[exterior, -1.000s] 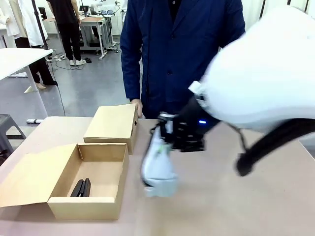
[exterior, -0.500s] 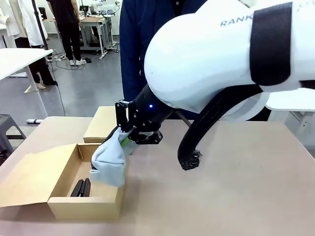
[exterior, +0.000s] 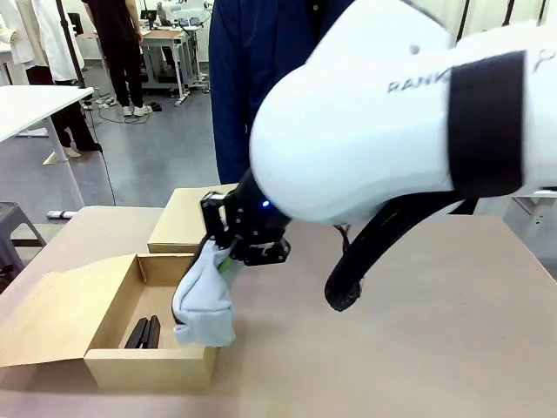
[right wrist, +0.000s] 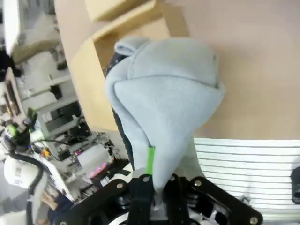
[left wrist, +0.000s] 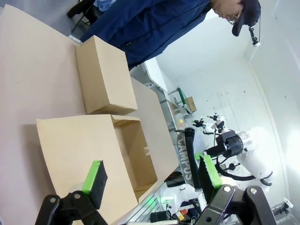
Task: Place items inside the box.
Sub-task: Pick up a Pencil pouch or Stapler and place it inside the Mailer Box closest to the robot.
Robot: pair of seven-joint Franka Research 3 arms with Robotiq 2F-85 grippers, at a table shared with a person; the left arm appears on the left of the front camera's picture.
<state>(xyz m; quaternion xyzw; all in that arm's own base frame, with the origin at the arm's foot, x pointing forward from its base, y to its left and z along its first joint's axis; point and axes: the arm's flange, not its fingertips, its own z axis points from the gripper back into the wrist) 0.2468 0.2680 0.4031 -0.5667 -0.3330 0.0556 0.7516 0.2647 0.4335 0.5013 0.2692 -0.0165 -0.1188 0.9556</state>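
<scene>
Directly below our right end effector (exterior: 228, 254) hangs the grey pouch (exterior: 205, 305), clamped at its top edge, with its lower end over the right wall of the box (exterior: 148, 366). The black stapler (exterior: 144, 332) lies inside the box. We read "RANK" on the right arm (exterior: 392, 131), which reaches across the counter (exterior: 418, 348). Our left end effector (left wrist: 152, 174) has its fingers apart.

The grey pouch (exterior: 204, 300) is soft, fleecy cloth, matt and lightly napped. The box (exterior: 148, 367) and the smaller box (exterior: 196, 218) are plain brown cardboard, matt and smooth, on a smooth, matt tan worktop (exterior: 418, 348). The right arm's shell (exterior: 392, 131) is glossy white plastic; the black stapler (exterior: 144, 333) has a dull sheen.
</scene>
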